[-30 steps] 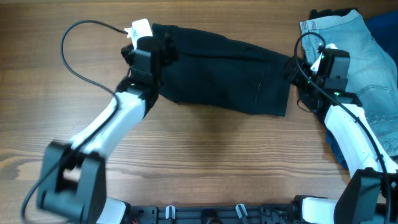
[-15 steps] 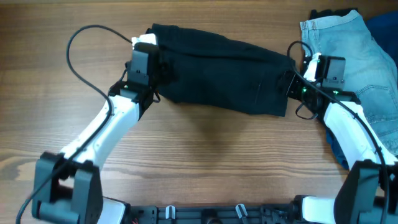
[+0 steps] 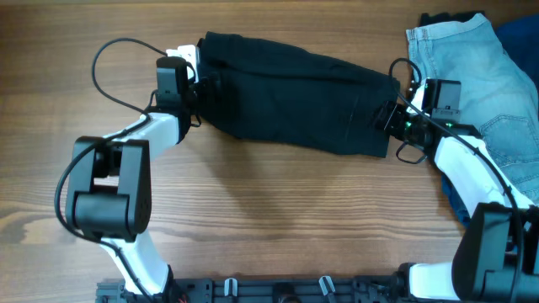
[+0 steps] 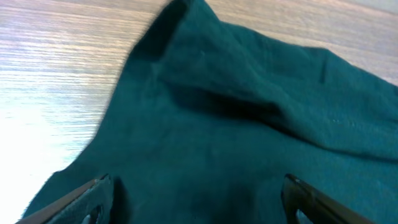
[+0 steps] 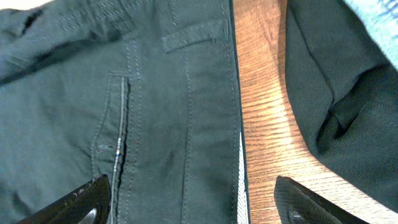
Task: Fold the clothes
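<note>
Overhead, plain black fabric shorts (image 3: 299, 105) spread across wooden table (image 3: 278, 219), left gripper (image 3: 200, 84) and right gripper (image 3: 389, 118) at opposite ends, jaws spread wide over the fabric, right wrist view alone reveals pocket stitching (image 5: 121, 118).

White shells, black joints on left arm (image 3: 156, 130) and right arm (image 3: 463, 164); looping black cable (image 3: 95, 74); green lights (image 3: 410, 126) behind right gripper (image 3: 386, 118)

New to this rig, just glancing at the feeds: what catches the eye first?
The black shorts lie stretched across the far middle of the wooden table. The left gripper sits at one end and the right gripper at the other, both with jaws apart. A light-blue denim garment lies at the far right.
</note>
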Robot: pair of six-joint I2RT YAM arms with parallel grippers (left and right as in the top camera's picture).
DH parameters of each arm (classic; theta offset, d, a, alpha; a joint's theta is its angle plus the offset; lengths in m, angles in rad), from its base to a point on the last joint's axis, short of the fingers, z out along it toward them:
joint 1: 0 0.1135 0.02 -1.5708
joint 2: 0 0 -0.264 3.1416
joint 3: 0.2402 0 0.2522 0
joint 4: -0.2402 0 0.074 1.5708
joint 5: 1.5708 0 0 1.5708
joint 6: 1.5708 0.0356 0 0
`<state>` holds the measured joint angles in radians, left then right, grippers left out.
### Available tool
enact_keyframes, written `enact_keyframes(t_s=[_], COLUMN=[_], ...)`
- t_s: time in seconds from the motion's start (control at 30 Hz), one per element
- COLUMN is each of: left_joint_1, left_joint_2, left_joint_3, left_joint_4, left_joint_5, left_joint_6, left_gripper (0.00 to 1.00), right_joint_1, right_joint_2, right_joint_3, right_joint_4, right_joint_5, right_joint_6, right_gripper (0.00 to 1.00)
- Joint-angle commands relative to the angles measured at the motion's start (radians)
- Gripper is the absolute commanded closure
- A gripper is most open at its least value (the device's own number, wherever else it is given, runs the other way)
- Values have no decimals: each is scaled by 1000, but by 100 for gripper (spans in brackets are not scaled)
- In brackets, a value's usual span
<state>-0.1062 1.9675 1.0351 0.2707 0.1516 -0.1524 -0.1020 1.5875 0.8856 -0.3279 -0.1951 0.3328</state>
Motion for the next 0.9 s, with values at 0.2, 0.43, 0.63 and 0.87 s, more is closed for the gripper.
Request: enact_keyframes(t_s=[0.2,0.43,0.63,0.87], left_joint_1=[35,42,38,19], left_joint_2=[73,77,117,153], left_joint_3=[-1,-1,-1,-1], left_joint_4=[-8,-36,-82,-87], left_joint_5=[-62,-74,-74,-71], left_joint_6=[-55,-72,-69,-69], left_gripper=[96,96,96,96], right_joint_1=[-4,-13,-13,-13], right_joint_2=[93,138,237,344], right_joint_3=[-11,-11,-11,-11], right_joint_4=[13,91,193,272], right_joint_5=[3,2,-29,-152], right_joint_6=[11,9,7,66], right_gripper=[27,21,20,25])
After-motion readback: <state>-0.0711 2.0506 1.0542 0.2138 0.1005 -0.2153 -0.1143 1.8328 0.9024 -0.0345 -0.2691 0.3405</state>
